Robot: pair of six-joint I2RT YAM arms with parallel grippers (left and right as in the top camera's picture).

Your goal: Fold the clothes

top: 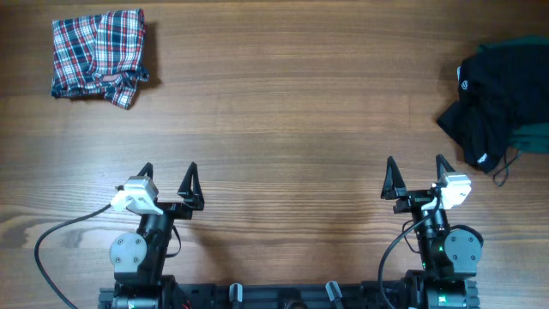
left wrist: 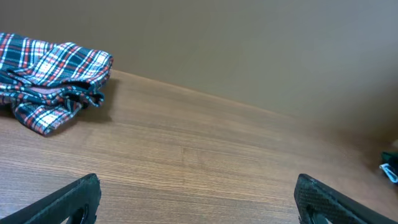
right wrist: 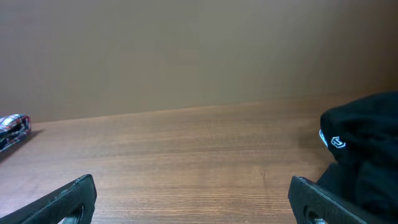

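Overhead straight down; wrist views low — across table (top: 283, 112).

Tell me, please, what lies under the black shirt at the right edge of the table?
At the right side of the black shirt a dark green garment peeks out, seemingly from beneath. How far it reaches under, and anything else there, is covered by the shirt.

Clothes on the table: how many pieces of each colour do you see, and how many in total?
Red-blue-white plaid garment: 1
Black garment: 1
Dark green garment, mostly hidden under the black one: 1
Total: 3
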